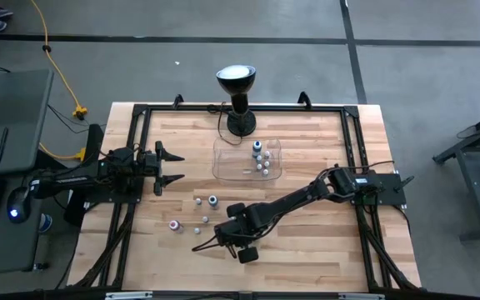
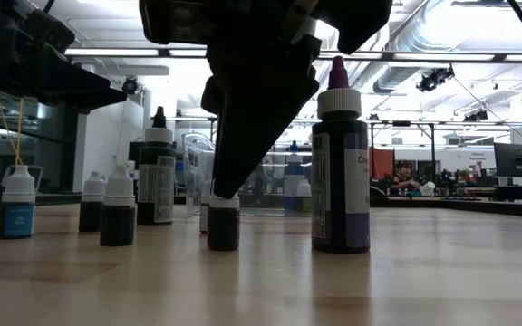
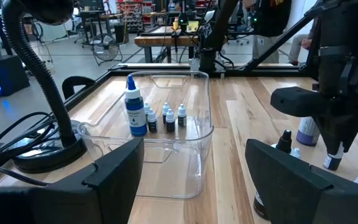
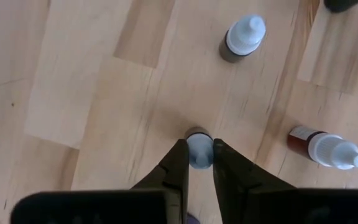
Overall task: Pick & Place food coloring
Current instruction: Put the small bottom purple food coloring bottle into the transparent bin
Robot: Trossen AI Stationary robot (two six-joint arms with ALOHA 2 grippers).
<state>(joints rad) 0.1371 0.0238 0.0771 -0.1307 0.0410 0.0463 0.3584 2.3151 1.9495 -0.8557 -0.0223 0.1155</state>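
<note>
Small food coloring bottles stand loose on the wood near the table's middle (image 1: 205,210); in the low view they form a row (image 2: 118,213) beside a taller purple one (image 2: 340,172). Several more stand in the clear tray (image 1: 247,160), where the left wrist view shows a blue one (image 3: 134,112). My right gripper (image 4: 199,152) points down near the near edge (image 1: 233,236), shut on one tiny dark bottle (image 2: 223,226). My left gripper (image 3: 201,186) waits open at the left side (image 1: 169,167), level, facing the tray. My right gripper pinches the tiny bottle by its white cap (image 4: 199,142) between the two fingers, one on each side. The fingers (image 2: 243,136) come from above, slanting down. The bottle is upright, and its base is on the table or just above it; I cannot tell which.
A black gooseneck lamp (image 1: 238,92) stands at the far edge behind the tray. One brown bottle stands upright close to the held one, and another stands just beyond (image 4: 244,37). A black frame rail (image 1: 132,158) runs round the table.
</note>
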